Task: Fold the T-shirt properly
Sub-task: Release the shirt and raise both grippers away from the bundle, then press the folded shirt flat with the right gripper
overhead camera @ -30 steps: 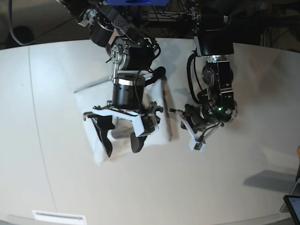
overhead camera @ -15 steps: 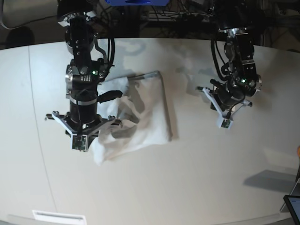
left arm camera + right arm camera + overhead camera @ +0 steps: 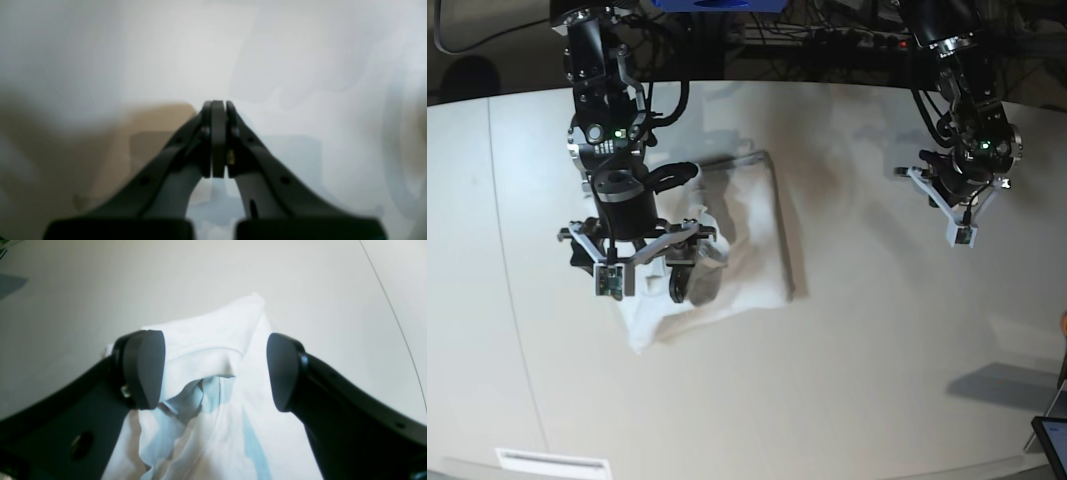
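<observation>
The white T-shirt (image 3: 752,240) lies partly folded and rumpled on the off-white table (image 3: 877,350), left of centre in the base view. My right gripper (image 3: 632,272) hangs over the shirt's bunched left part. In the right wrist view this right gripper (image 3: 213,370) is open, its dark pads (image 3: 143,370) spread wide, with the wrinkled T-shirt (image 3: 213,336) below them and nothing gripped. My left gripper (image 3: 957,215) is far to the right, off the shirt. In the left wrist view the left gripper (image 3: 218,106) is shut on nothing, over a blurred pale surface.
A dark screen corner (image 3: 1052,440) sits at the table's front right. A white label (image 3: 552,462) lies at the front left edge. A thin seam (image 3: 507,290) runs down the table's left side. Cables and dark frames crowd the back edge.
The right gripper came lower over the shirt's left part, still open, shifting slightly right. The left arm drew back and to the right, away from the shirt.
</observation>
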{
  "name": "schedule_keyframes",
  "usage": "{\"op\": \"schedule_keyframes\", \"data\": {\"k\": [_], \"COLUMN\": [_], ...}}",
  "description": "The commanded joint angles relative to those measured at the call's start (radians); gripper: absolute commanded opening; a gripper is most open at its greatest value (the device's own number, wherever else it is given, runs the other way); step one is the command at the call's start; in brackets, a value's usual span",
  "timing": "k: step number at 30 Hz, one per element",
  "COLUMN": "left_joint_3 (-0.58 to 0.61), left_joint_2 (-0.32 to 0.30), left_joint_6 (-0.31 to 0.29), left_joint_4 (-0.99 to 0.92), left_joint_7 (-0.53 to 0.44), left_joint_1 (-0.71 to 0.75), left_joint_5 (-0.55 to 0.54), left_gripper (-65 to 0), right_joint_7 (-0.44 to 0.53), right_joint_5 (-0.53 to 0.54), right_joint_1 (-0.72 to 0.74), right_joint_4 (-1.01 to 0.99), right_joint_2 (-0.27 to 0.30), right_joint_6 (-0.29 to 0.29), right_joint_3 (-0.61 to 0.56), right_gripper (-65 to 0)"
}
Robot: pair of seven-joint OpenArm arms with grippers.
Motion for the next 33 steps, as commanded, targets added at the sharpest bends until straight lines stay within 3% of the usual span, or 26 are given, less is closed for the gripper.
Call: {"op": "schedule_keyframes", "data": {"k": [1,10,16,21,33], "left_joint_3": [0.017,0.07,0.064,0.067,0.072], "left_joint_2": [-0.011,-0.007,-0.007,-0.007,0.009], "left_joint_6": [0.004,0.004,0.004,0.004,0.004], "left_joint_4": [0.015,-0.054,-0.071,-0.073,-0.066], "left_joint_7": [-0.018,-0.018,-0.019,-0.019,-0.019], "left_joint_1": [-0.018,-0.053,-0.062,-0.062,-0.061], "left_joint_5": [-0.006,-0.006,-0.006,-0.006,-0.006], "left_gripper": [-65.0,-65.0,-65.0,-65.0,-65.0], "right_joint_7": [0.029,0.041,0.175,0.125,0.119], "right_joint_5": [-0.004,-0.004,-0.002,-0.002,-0.004], "right_joint_1": [0.009,0.001,-0.036,-0.029,-0.009], "right_joint_4": [0.022,0.035,0.035,0.029,-0.025], "right_joint_2": [-0.004,0.02,0.025,0.025,0.025], "right_joint_6": [0.005,0.006,0.006,0.005,0.003], "right_joint_3": [-0.003,-0.086,-0.146,-0.144,-0.139], "right_gripper": [-20.9,-20.9,-20.9,-20.9,-20.9]}}
